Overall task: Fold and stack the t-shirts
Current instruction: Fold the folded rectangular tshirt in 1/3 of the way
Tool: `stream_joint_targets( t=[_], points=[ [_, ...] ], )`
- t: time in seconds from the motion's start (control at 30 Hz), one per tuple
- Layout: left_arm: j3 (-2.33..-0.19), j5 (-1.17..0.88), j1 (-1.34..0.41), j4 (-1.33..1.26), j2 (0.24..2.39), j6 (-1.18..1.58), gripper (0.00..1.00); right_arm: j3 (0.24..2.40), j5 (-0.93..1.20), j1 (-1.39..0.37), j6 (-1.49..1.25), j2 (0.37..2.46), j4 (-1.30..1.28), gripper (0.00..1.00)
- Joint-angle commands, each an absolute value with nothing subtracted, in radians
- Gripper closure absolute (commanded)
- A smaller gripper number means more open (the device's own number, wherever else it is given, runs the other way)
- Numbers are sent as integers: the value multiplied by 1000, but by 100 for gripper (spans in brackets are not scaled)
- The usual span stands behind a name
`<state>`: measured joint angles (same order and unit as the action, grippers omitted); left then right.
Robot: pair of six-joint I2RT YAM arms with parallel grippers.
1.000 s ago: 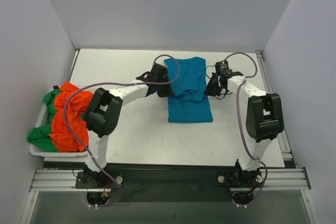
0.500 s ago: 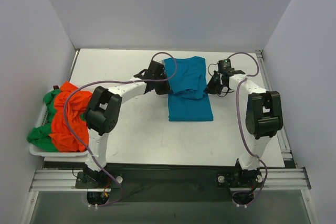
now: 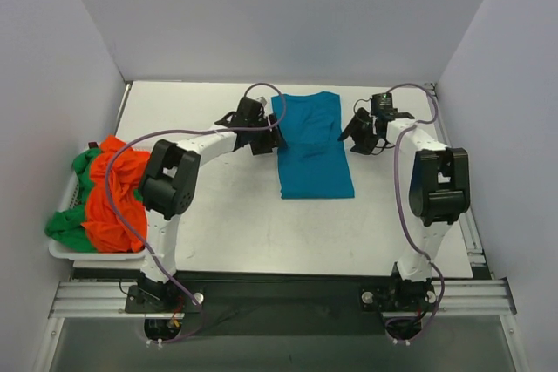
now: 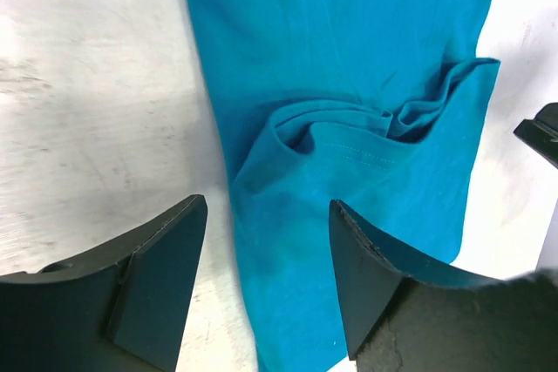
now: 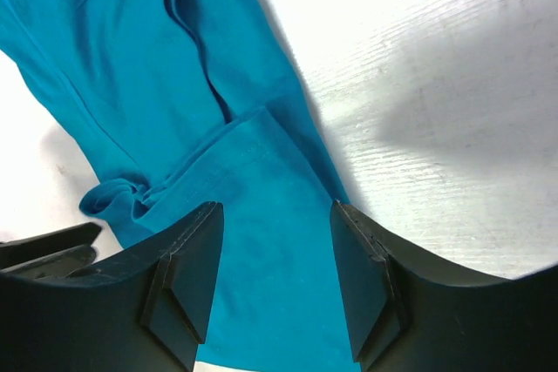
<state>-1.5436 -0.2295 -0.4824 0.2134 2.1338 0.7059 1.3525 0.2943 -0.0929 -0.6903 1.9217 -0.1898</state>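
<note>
Teal cloth t-shirt (image 3: 316, 156) lies in a rumpled oblong

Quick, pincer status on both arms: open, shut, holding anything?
Left pincer: open, holding nothing, at the teal shirt.
Right pincer: open, holding nothing, at the same shirt.

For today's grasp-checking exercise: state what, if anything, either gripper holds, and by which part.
Nothing is held. The left gripper and right gripper are both open at the edges of the teal-blue t-shirt.
</note>
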Motion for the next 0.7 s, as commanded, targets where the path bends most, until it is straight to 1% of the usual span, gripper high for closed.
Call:
stream_joint_targets(
  t=[0.0,0.1,0.13,0.2,0.23,0.27,0.33,0.37,0.57,0.67],
  points=[
    [-1540,-236,-462,149,2019,676,31,1361,255,-103,-654,1821,-201,48],
    [-1483,-212,-472,152,1947,680,37,1295,201,-141,-623,1752,-201,49],
    [-1476,-200,-485,164,1927,683,52,1279,171,-155,-618,1738,-201,49],
    [-1441,-192,-506,157,1908,683,65,1244,144,-204,-597,1712,-196,50],
    [-1437,-192,-529,153,1908,677,73,1243,118,-222,-589,1710,-196,51],
    [-1449,-189,-538,164,1916,675,86,1247,109,-239,-580,1712,-196,52],
    [-1476,-199,-548,173,1962,681,95,1288,126,-279,-566,1752,-198,53],
    [-1491,-212,-551,178,1980,684,99,1308,133,-285,-565,1772,-204,56],
    [-1618,-279,-542,181,2127,678,100,1437,172,-284,-526,1932,-218,63],
    [-1672,-291,-520,163,2203,672,100,1496,179,-250,-511,1986,-224,64]
  ],
)
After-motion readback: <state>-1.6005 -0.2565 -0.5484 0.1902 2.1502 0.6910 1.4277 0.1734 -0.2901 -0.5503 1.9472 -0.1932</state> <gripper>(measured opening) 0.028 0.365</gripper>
